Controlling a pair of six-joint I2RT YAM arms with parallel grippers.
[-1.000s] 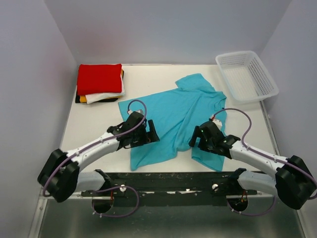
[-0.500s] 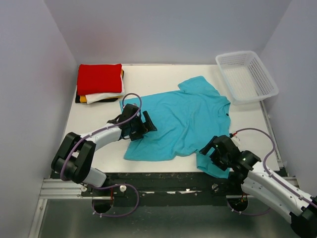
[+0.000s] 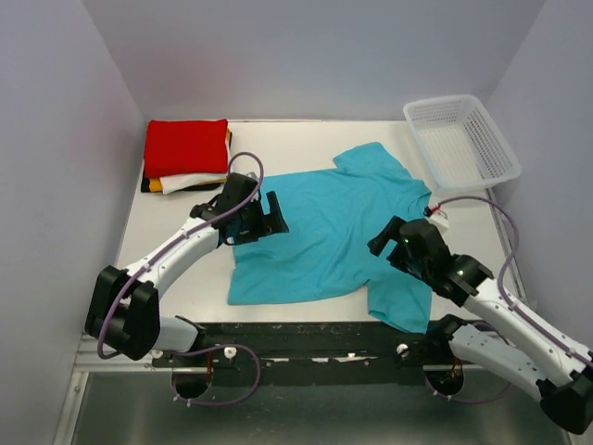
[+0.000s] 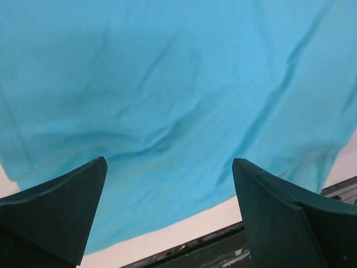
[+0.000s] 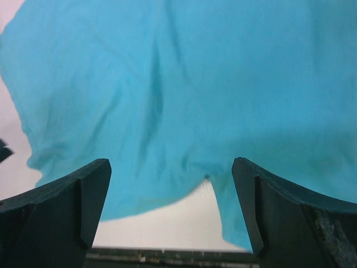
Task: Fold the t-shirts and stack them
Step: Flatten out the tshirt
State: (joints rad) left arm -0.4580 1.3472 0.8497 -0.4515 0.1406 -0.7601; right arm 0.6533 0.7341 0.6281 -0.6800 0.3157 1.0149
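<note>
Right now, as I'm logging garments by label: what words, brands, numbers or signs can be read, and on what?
None can be read.
The turquoise t-shirt, the folded stack and the basket show no print.
A small white tab on the right arm is too small to read.

A white table [image 3: 306, 144] fills the middle of the top view, boxed in by pale lilac-grey panels: back wall [image 3: 306, 56] at the top, left wall [image 3: 56, 167], right wall [image 3: 556, 102]. A mesh basket [image 3: 460, 141] sits at upper right. A black rail [image 3: 315, 336] crosses the bottom. The light is soft and even.
</note>
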